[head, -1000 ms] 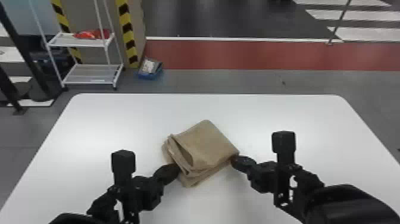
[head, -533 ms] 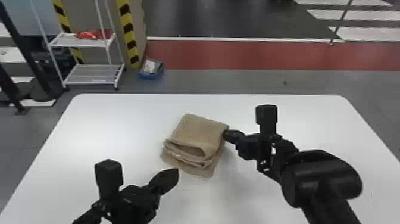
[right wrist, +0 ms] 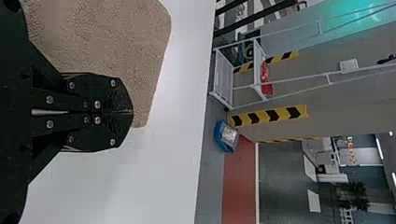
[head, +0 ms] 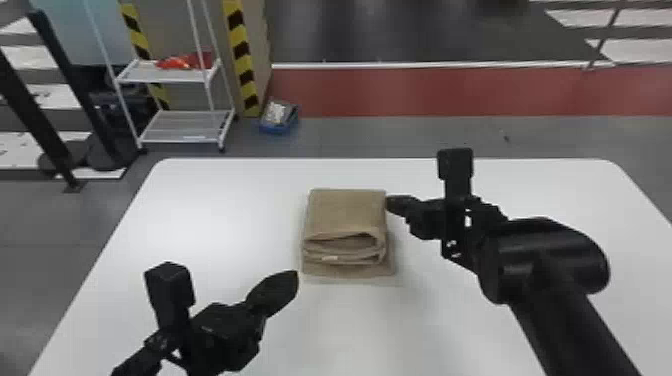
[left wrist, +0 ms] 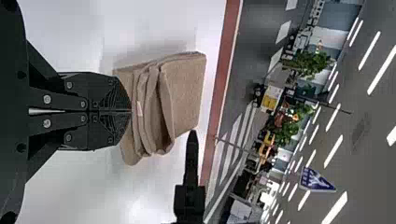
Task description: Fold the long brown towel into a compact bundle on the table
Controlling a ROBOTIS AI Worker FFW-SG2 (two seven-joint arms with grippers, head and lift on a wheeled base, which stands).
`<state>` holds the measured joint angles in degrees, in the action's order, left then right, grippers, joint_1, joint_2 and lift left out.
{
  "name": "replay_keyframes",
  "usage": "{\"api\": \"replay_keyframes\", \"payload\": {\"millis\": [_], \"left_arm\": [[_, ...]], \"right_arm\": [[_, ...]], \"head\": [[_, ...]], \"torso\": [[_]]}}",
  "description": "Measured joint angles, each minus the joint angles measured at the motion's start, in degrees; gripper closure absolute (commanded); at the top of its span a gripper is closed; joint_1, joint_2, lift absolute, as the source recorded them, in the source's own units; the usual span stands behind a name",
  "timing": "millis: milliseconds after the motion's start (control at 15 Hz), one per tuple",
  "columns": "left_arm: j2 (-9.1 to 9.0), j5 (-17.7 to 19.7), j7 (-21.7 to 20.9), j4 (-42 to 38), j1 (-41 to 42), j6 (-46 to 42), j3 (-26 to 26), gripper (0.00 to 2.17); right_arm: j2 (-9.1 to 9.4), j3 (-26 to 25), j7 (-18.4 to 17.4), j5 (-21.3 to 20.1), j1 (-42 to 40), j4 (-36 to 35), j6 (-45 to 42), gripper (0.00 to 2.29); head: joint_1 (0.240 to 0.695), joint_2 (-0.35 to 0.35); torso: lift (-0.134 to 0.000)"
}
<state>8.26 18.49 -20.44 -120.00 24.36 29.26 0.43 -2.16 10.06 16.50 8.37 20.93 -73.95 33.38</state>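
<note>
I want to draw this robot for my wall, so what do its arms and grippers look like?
The left arm and right arm are black, each with a boxy block near the wrist. The right one also has a fat, rounded part like a drum. The left gripper and right gripper are black too, with flat fingers, curved ends, fine ridges and round silvery screws.

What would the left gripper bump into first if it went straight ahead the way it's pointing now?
Most likely the folded brown towel, at its near left corner, just ahead of the left gripper. How high the fingertips sit is unclear, so they might pass over it.
</note>
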Motion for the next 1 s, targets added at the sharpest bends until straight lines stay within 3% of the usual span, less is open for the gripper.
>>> {"api": "replay_keyframes", "payload": {"millis": [67, 133, 200, 267, 333, 600, 800, 1000], "left_arm": [[-0.01, 0.1, 1.7, 1.0, -0.6, -1.2, 0.3, 1.67], [-0.05, 0.1, 4.0, 1.8, -0.8, -3.8, 0.3, 1.5], [-0.08, 0.0, 6.5, 2.1, -0.8, -7.3, 0.1, 1.18], [-0.08, -0.3, 8.7, 2.4, -0.7, -10.7, -0.4, 0.56], [-0.08, -1.4, 11.5, 2.8, -0.7, -15.6, -1.3, 0.07], [-0.29, -8.7, 18.7, 5.8, -1.5, -30.5, -5.3, 0.01], [-0.54, -11.3, 25.5, 7.2, -0.5, -35.7, -6.9, 0.03], [-0.71, -13.2, 26.8, 7.4, 2.0, -37.7, -6.1, 0.03]], "right_arm": [[-0.16, -1.4, 0.0, 0.5, -2.1, -2.6, 0.1, 1.61], [-0.41, -3.0, 0.0, 1.1, -4.9, -6.4, 0.3, 0.87], [-0.69, -4.4, 0.0, 1.4, -8.3, -11.7, 0.5, 0.06], [-1.13, -5.4, 0.1, 1.4, -11.4, -16.8, 0.6, 0.0], [-1.81, -6.2, 0.1, 1.0, -15.0, -22.6, 0.2, 0.0], [-3.23, -7.5, 0.0, -0.6, -27.9, -38.4, -4.4, 0.04], [-3.29, -8.0, -1.9, -0.2, -35.7, -42.6, -8.4, 0.04], [-3.34, -8.5, -3.1, 0.2, -44.7, -45.8, -18.0, 0.04]], "head": [[0.695, 0.058], [0.695, 0.06], [0.695, 0.06], [0.695, 0.059], [0.695, 0.057], [0.695, 0.046], [0.695, 0.051], [0.695, 0.058]], "torso": [[-0.109], [-0.109], [-0.109], [-0.109], [-0.109], [-0.109], [-0.109], [-0.109]]}}
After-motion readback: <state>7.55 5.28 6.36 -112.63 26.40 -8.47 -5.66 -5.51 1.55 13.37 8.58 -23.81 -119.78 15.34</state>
